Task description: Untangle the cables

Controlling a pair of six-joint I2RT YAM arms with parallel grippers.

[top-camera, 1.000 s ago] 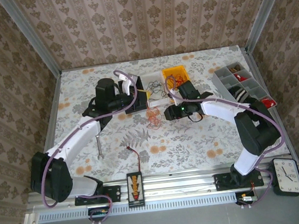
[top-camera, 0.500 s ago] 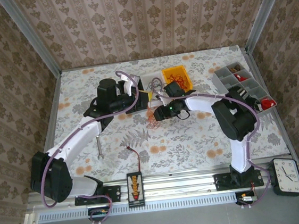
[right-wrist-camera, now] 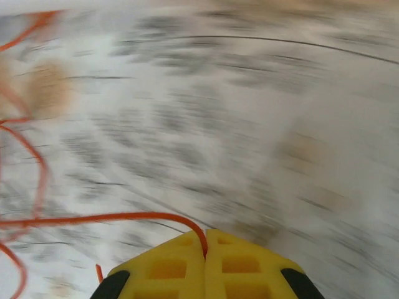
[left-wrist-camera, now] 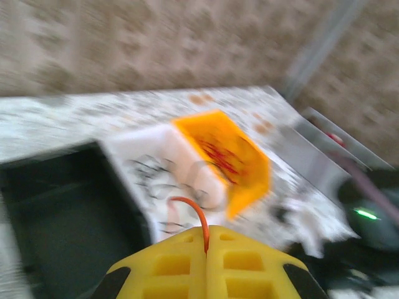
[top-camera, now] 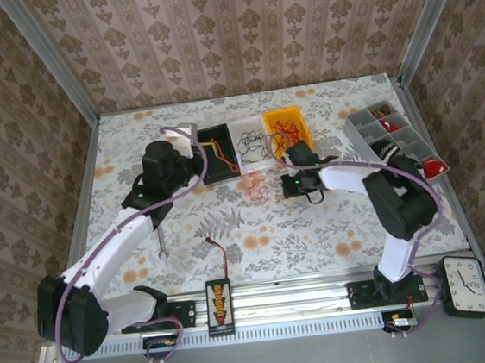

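The cables lie as a loose orange-red tangle on the patterned table, between the two arms. My left gripper is shut on a thin orange wire that curls up out of its yellow fingertips. From the top it sits at the left edge of the black bin, left gripper. My right gripper is shut on another orange wire that runs off to the left towards more orange loops. From above, the right gripper is just right of the tangle. Both wrist views are blurred.
A black bin, a white tray with dark wires and an orange bin stand in a row at the back. A grey compartment box is far right. A metal tool and a red-black lead lie near front.
The right gripper has shut on an orange wire and drawn back to the right. The left arm has pulled back to the left, uncovering the black bin, still shut on its wire.
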